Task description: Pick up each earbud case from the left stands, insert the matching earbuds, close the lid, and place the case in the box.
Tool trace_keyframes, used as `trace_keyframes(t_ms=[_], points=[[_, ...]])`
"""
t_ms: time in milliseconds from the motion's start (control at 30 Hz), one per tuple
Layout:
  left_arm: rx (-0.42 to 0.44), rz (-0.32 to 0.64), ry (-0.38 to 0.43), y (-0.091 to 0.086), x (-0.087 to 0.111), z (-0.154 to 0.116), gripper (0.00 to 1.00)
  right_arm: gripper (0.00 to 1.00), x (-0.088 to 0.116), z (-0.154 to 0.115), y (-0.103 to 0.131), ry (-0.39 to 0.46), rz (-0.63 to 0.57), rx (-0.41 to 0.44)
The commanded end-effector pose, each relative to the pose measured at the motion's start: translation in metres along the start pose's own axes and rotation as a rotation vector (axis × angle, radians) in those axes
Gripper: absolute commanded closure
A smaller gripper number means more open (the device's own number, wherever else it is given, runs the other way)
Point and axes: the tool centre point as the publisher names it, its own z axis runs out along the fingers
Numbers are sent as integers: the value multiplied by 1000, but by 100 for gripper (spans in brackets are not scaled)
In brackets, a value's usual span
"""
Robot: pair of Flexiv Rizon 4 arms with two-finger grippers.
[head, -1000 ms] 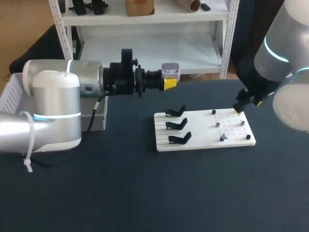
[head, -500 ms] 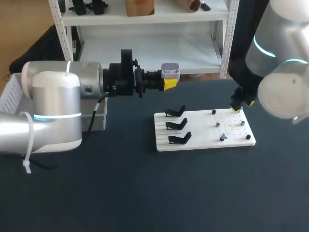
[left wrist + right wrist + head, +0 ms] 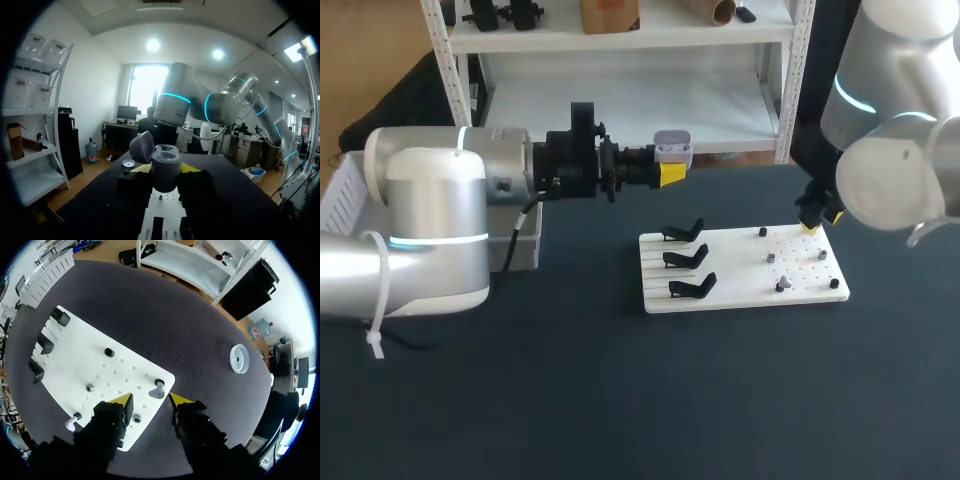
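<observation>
Aloft — earbud case (image 3: 673, 148), lid open, contents unclear.

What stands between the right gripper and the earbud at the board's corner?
Nothing visible. The open right gripper hangs above the board, and the earbud lies uncovered just ahead of its fingers.

Box (image 3: 342, 200) half hidden behind left arm (image 3: 430, 230); earbuds (image 3: 781, 285) too small to tell.
</observation>
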Motion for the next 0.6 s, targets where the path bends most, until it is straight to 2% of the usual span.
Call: trace_keyframes(t_ms=[33, 500, 600], points=[[-8, 2, -3, -2, 1, 0, 100, 56, 1, 2, 0, 2, 6, 2], [-8, 2, -3, -2, 1, 0, 100, 64, 1, 11, -1, 15, 56, 24], [-8, 2, -3, -2, 1, 0, 100, 63, 0, 12, -3, 10, 70, 22]])
